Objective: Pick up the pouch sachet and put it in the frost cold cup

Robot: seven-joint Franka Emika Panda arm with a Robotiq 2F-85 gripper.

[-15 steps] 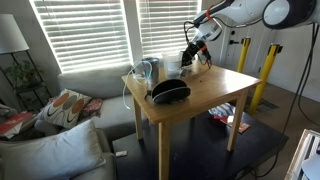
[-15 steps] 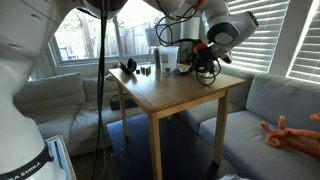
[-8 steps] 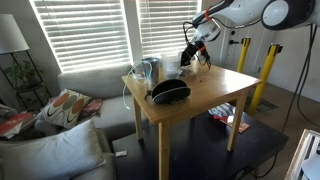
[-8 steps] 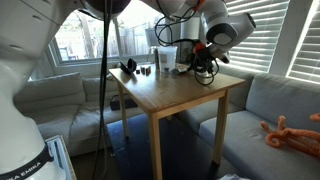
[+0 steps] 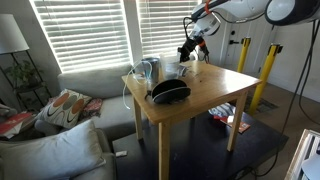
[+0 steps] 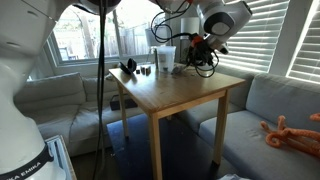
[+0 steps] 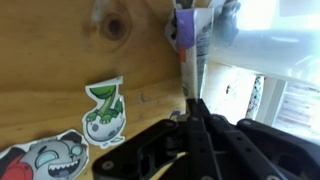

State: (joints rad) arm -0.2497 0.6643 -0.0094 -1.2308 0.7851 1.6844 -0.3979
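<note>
My gripper [image 5: 188, 54] hangs above the far part of the wooden table [image 5: 215, 96], also seen in the other exterior view [image 6: 195, 47]. In the wrist view its fingers [image 7: 193, 102] are shut on the pouch sachet [image 7: 190, 50], a thin white packet seen edge-on and sticking out past the fingertips above the table top. The frost cold cup [image 5: 149, 70] stands upright near the table's back edge, apart from the gripper; it also shows in the other exterior view [image 6: 165, 58].
A wide black bowl-shaped object [image 5: 170, 92] lies on the table near the cup, with cables around it [image 6: 207, 68]. Small dark items [image 6: 130, 68] sit at a far corner. Cartoon stickers [image 7: 105, 112] are on the table top. Sofas surround the table.
My gripper has risen from just above the table to a higher position, with the sachet in its fingers. The cup has shifted slightly; the black object has not moved.
</note>
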